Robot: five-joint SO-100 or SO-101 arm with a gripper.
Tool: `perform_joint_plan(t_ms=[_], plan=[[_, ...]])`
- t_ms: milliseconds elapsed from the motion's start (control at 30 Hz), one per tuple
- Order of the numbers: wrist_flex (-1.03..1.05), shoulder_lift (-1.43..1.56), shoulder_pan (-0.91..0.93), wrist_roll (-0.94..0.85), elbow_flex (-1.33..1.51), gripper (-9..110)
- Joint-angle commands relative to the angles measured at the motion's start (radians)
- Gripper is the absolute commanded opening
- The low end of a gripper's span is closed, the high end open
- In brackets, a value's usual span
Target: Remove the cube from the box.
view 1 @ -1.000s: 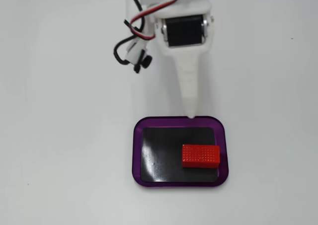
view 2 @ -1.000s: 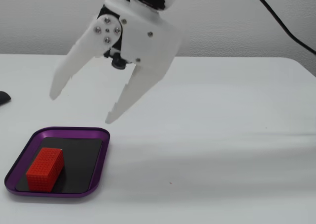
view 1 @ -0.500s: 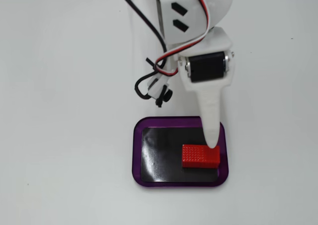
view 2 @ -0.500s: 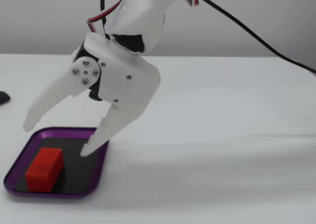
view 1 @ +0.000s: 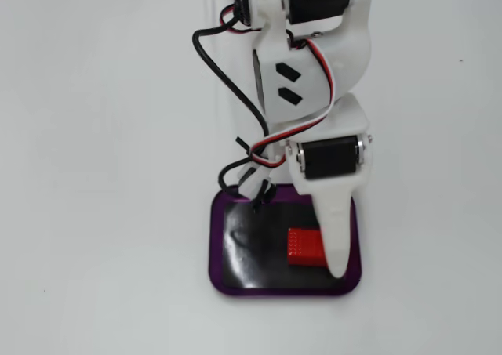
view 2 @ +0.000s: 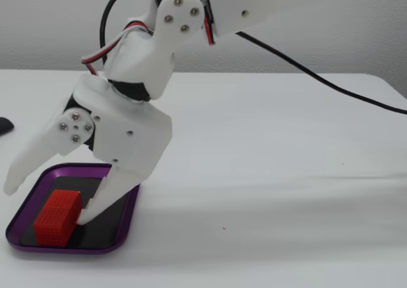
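End effector (view 2: 43,202) spread wide over box (view 2: 124,227) | cube (view 2: 57,217) on box floor, one finger (view 2: 105,199) beside it | top-down fixed view hides lower finger | table (view 2: 286,173) white

A plain white tabletop (view 1: 94,214) spreads on every side of the tool in both fixed views. In a fixed view, a small dark object (view 2: 5,125) lies on it at the left edge, well apart from the tool, cut off and too little shown to name. Behind the tool there, a pale textured wall (view 2: 51,27) rises past the tabletop's far edge.
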Motion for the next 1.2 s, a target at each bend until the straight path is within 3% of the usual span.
perform_joint_plan(t_ms=[0, 200, 567, 1167], plan=[[0.015, 0.0, -0.003, 0.005, -0.06, 24], [0.015, -0.014, 0.003, -0.003, -0.064, 23], [0.003, -0.015, 0.008, -0.006, -0.063, 2], [0.118, 0.092, 0.008, -0.032, -0.153, 0]])
